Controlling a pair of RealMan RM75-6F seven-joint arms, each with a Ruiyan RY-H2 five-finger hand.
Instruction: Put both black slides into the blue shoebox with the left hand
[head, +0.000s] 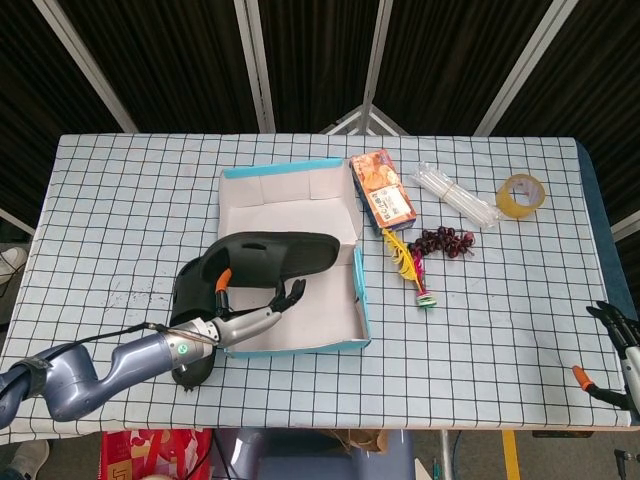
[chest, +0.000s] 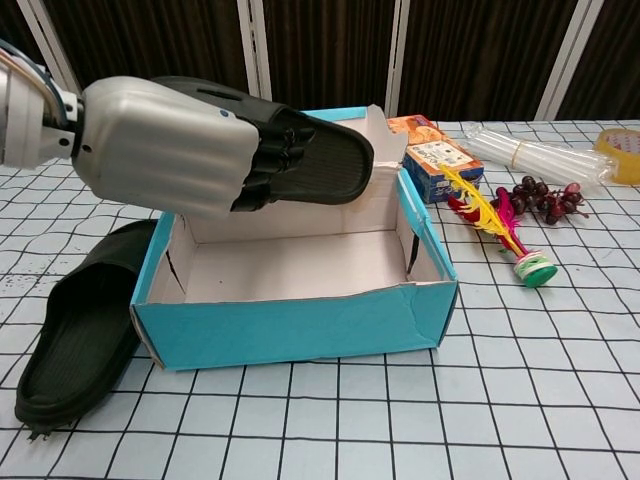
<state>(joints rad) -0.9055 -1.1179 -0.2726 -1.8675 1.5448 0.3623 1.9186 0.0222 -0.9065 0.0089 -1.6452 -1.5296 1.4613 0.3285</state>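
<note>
My left hand (head: 250, 313) (chest: 175, 148) grips one black slide (head: 275, 256) (chest: 325, 165) and holds it level over the open blue shoebox (head: 345, 345) (chest: 300, 325), its heel end near the box's far right corner. The slide hangs above the box floor, not touching it. The second black slide (head: 190, 285) (chest: 85, 325) lies flat on the table against the box's left wall. My right hand (head: 620, 350) shows only at the lower right edge of the head view, far from the box, fingers apart and holding nothing.
Right of the box lie an orange snack box (head: 383, 187) (chest: 440, 158), a feather shuttlecock (head: 410, 268) (chest: 500, 228), a dark grape bunch (head: 447, 242), a clear tube pack (head: 455, 195) and a tape roll (head: 521, 195).
</note>
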